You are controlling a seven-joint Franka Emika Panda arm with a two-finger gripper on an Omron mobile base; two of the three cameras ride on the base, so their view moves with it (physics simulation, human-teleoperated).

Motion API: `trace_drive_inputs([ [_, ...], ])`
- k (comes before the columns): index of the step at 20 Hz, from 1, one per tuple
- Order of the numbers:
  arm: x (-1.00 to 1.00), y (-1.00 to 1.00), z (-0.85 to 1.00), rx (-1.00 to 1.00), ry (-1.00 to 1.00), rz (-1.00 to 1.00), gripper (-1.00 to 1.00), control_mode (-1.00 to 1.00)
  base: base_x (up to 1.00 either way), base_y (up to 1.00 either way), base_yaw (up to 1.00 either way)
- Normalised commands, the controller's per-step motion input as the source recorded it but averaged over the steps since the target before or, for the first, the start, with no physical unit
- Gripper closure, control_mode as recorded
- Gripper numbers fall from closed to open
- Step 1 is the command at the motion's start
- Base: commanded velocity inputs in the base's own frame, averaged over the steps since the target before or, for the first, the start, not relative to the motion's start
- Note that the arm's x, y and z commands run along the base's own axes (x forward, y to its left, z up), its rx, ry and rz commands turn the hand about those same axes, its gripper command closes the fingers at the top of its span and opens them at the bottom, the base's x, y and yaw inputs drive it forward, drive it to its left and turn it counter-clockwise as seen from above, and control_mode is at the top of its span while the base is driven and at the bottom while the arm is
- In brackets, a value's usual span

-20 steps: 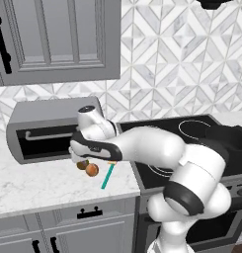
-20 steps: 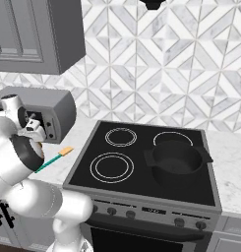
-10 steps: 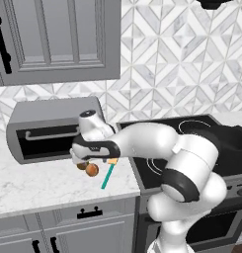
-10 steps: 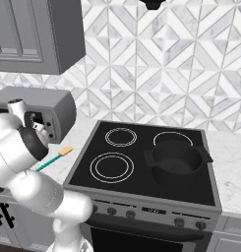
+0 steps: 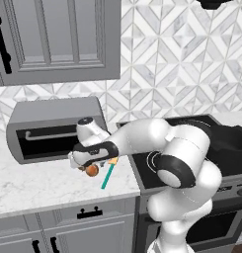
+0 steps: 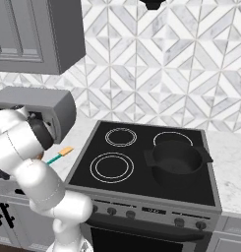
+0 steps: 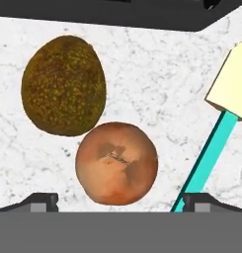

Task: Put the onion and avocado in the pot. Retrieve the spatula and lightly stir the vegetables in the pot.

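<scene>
Left of the stove (image 6: 141, 170), on the marble counter (image 5: 38, 185): a grey toaster oven (image 5: 56, 128) at the back. In front of the toaster oven, an avocado (image 7: 63, 85) and an onion (image 7: 116, 163), touching, avocado on the left in the hand view. Just right of the onion, a spatula (image 7: 211, 148) flat on the counter, teal handle, pale blade. Over the onion, the gripper (image 7: 120, 200), fingers (image 7: 41, 200) spread wide, one either side of the onion, nothing clamped. On the stove, at the right front ring, a black pot (image 6: 177, 160), well apart from the vegetables.
</scene>
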Motion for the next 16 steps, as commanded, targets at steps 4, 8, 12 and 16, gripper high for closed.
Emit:
trace_drive_inputs([
  [4, 0.03, 0.05, -0.21, 0.0, -0.01, -0.06, -1.0, -1.0, 0.0, 0.0, 0.0],
  [8, 0.0, 0.0, -0.16, 0.0, 0.0, -0.09, -1.0, -1.0, 0.0, 0.0, 0.0],
  [12, 0.0, 0.0, -0.17, 0.0, 0.0, -0.09, -1.0, -1.0, 0.0, 0.0, 0.0],
  [16, 0.0, 0.0, -0.15, 0.0, 0.0, -0.1, -1.0, -1.0, 0.0, 0.0, 0.0],
])
